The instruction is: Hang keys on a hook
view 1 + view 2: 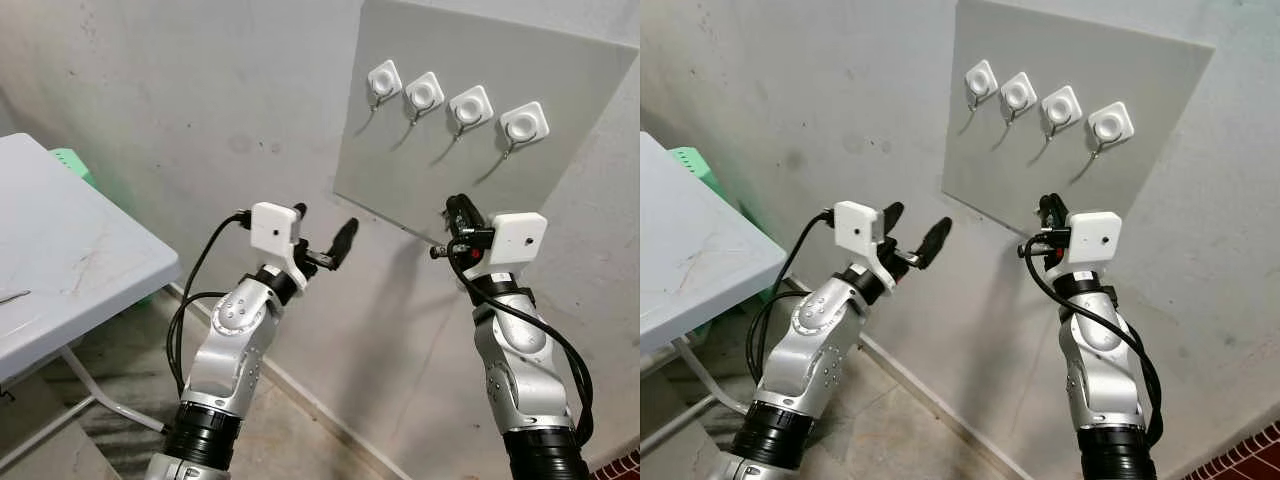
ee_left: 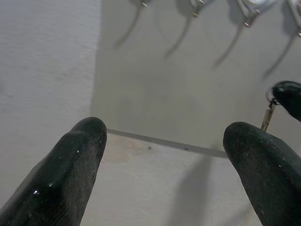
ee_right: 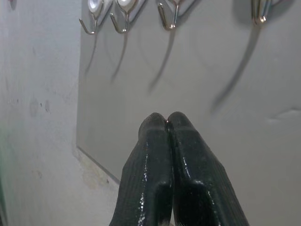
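Right tool [image 1: 458,212] is pressed together on a small key [image 2: 268,115] below four hooks [image 1: 457,112]; left tool [image 1: 322,232] is held spread beside it.

Head eyes face the hook board [image 1: 470,150] (wrist cameras nearer, sharing it).

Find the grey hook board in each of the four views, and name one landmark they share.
Left eye view: grey board, upper right, on the wall.
Right eye view: upper middle and right.
Left wrist view: beyond the open left gripper.
Right wrist view: beyond the shut right gripper.
Shared landmark: its row of four hooks.
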You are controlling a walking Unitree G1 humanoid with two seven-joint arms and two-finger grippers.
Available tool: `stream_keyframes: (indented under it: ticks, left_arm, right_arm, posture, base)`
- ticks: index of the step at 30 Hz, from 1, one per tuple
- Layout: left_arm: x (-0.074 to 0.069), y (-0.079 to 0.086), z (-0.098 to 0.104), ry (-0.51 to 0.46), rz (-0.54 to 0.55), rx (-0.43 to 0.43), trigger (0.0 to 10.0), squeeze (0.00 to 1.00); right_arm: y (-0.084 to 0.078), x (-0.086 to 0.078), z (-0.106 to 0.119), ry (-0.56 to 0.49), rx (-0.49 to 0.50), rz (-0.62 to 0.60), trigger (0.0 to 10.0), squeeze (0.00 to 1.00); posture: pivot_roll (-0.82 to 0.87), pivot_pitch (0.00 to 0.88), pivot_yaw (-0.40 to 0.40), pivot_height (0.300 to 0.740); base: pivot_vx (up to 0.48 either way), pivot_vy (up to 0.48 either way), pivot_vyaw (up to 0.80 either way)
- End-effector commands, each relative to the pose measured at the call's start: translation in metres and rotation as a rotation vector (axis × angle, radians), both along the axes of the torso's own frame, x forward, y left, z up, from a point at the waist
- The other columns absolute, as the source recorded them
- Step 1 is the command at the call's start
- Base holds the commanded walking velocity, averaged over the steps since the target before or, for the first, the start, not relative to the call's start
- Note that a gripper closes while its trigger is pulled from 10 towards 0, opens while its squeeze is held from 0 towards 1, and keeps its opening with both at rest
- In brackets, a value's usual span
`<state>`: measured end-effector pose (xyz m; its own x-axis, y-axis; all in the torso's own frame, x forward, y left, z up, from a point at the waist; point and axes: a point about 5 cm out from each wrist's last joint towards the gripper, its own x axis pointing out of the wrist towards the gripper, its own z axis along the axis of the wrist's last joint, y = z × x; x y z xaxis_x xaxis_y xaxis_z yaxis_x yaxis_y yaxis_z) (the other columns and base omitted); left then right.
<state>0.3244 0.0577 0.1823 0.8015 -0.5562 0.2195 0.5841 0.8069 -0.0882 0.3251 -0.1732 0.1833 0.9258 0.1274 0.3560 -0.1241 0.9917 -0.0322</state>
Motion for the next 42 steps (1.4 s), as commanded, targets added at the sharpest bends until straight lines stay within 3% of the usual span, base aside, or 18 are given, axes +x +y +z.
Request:
stream_keyframes:
  ticks: [1, 7, 22, 42]
  left_arm:
    - [-0.002, -0.008, 0.011, -0.040, -0.046, 0.009, 10.0, 0.00]
    - [-0.004, -0.019, 0.021, -0.075, -0.102, 0.008, 10.0, 0.00]
    - [-0.004, -0.025, 0.027, -0.091, -0.137, 0.003, 10.0, 0.00]
    - [-0.011, -0.035, 0.033, -0.107, -0.183, -0.005, 10.0, 0.00]
  right_arm:
    - [-0.004, 0.001, 0.009, -0.043, 0.013, 0.000, 10.0, 0.00]
    - [-0.006, 0.000, 0.016, -0.094, 0.021, 0.006, 10.0, 0.00]
    - [-0.013, -0.002, 0.057, -0.299, 0.052, -0.009, 10.0, 0.00]
    - [-0.009, 0.008, 0.068, -0.295, 0.070, -0.010, 10.0, 0.00]
  posture:
    - [0.00, 0.027, -0.088, 0.740]
    - [-0.01, 0.035, -0.089, 0.740]
    - [-0.02, 0.038, -0.085, 0.740]
    - [-0.02, 0.038, -0.098, 0.740]
  base:
    - [0.000, 0.000, 0.00]
    - [0.000, 0.000, 0.00]
    - [0.000, 0.000, 0.00]
    - [0.000, 0.000, 0.00]
